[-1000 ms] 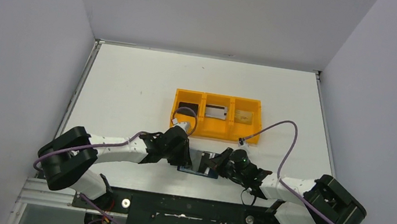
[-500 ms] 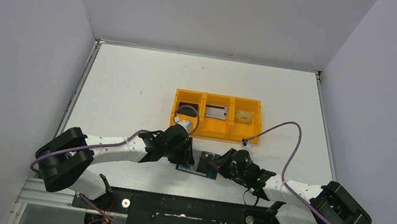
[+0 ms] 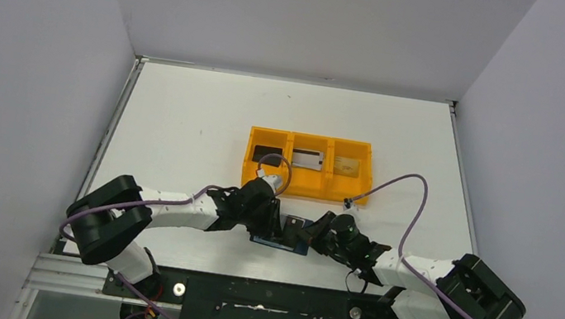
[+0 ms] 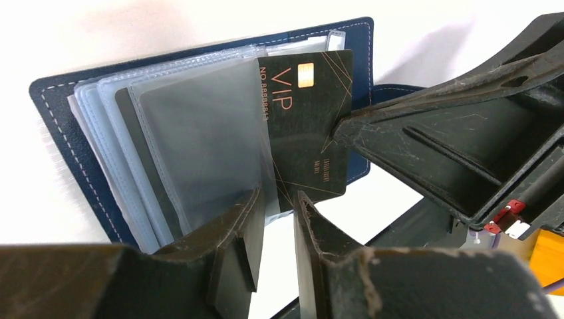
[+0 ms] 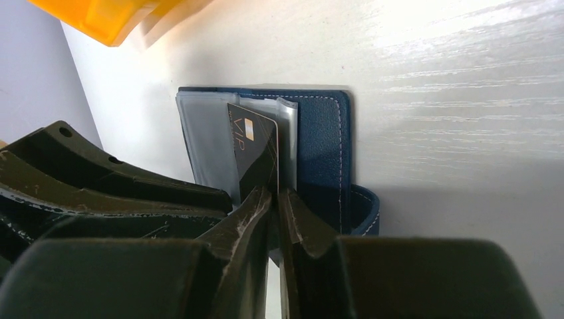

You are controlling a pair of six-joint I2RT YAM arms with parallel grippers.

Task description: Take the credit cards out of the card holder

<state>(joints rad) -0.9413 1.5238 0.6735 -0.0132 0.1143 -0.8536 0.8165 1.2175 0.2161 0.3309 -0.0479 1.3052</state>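
Note:
The navy card holder (image 3: 284, 244) lies open near the table's front edge, and its clear sleeves (image 4: 199, 133) are fanned out. A black VIP credit card (image 4: 312, 126) sticks halfway out of a sleeve. My right gripper (image 5: 276, 193) is shut on this card's edge (image 5: 256, 149), beside the wallet's cover (image 5: 322, 146). It also shows in the left wrist view (image 4: 452, 146). My left gripper (image 4: 278, 198) stands at the sleeve's lower edge with a narrow gap between its jaws. In the top view the left gripper (image 3: 272, 223) and the right gripper (image 3: 310, 234) meet over the wallet.
An orange three-compartment tray (image 3: 285, 178) stands just behind the wallet. It holds a black card (image 3: 266, 155), a silver card (image 3: 307, 159) and a gold card (image 3: 346, 166). The wallet's closing tab (image 5: 366, 209) lies by my right fingers.
The left arm has shifted right and closer to the wallet. The right arm swung slightly a second ago and has since stayed at the card.

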